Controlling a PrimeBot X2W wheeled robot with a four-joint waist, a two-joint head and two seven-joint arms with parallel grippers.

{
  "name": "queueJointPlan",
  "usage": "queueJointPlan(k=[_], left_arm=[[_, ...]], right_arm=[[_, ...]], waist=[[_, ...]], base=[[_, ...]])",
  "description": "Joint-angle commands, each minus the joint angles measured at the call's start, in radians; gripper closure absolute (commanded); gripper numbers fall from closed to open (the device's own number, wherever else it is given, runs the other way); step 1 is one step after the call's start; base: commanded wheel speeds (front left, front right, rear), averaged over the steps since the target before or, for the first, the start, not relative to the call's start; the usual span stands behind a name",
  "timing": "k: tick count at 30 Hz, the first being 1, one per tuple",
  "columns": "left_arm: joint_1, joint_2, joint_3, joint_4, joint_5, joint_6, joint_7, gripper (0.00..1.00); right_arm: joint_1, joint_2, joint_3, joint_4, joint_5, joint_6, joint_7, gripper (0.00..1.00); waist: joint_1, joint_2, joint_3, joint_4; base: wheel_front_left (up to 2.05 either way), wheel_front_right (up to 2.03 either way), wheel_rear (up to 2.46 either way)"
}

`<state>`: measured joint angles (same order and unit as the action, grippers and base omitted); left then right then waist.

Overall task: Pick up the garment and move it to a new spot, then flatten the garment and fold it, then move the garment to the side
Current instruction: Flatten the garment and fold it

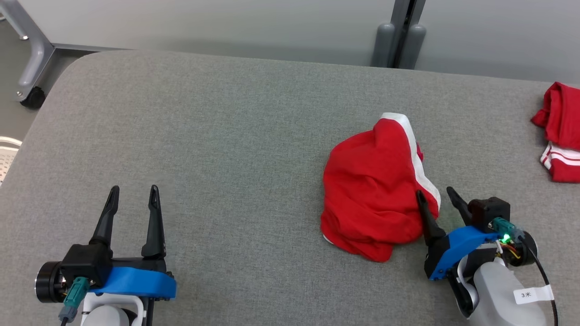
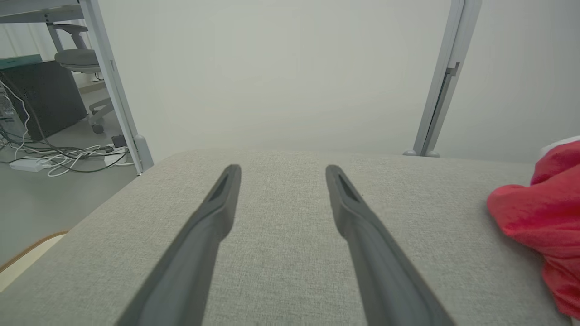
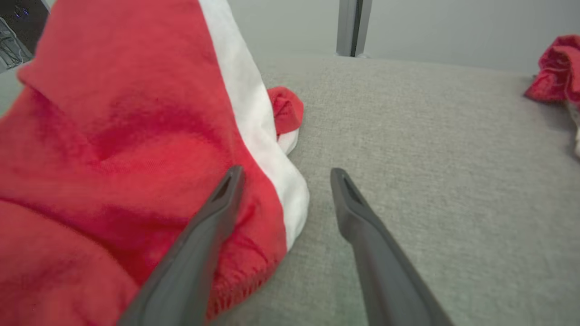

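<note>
The garment [image 1: 371, 185] is a red piece of clothing with a white band, crumpled in a heap right of the middle of the grey padded table [image 1: 217, 136]. My right gripper [image 1: 435, 194] stands open at the heap's near right edge: one finger lies over the red cloth and the other over bare table, with the white-banded edge [image 3: 281, 181] between them. In the right wrist view the garment [image 3: 118, 136] fills the left half. My left gripper [image 1: 133, 191] is open over bare table at the near left, well away from the garment [image 2: 543, 217].
A second red garment with white stripes [image 1: 562, 131] lies at the table's far right edge. A grey post [image 1: 398, 36] stands behind the table. A castered frame leg [image 1: 31, 68] is on the floor at the far left.
</note>
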<state>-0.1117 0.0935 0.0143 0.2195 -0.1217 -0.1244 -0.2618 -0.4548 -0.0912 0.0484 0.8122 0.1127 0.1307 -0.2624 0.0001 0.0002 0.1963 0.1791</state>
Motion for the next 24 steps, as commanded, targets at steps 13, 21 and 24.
queueJointPlan(k=[13, 21, 24], left_arm=[[-0.009, -0.004, 0.007, 0.011, 0.008, -0.006, -0.004, 0.00], [0.008, 0.005, 0.013, 0.017, 0.013, -0.006, -0.004, 0.00], [0.022, 0.004, 0.014, 0.016, 0.013, -0.007, -0.004, 0.00]], right_arm=[[0.005, 0.036, 0.014, 0.108, 0.018, 0.000, -0.001, 1.00], [0.034, -0.001, -0.029, 0.014, 0.031, 0.000, -0.002, 1.00], [0.061, -0.049, -0.070, -0.027, 0.035, 0.000, -0.002, 1.00]], waist=[[-0.0001, -0.0002, 0.003, 0.001], [-0.0001, -0.0002, -0.051, -0.042], [-0.0001, -0.0002, -0.074, -0.060]], base=[[0.00, 0.00, 0.00], [0.00, 0.00, 0.00], [0.00, 0.00, 0.00]])
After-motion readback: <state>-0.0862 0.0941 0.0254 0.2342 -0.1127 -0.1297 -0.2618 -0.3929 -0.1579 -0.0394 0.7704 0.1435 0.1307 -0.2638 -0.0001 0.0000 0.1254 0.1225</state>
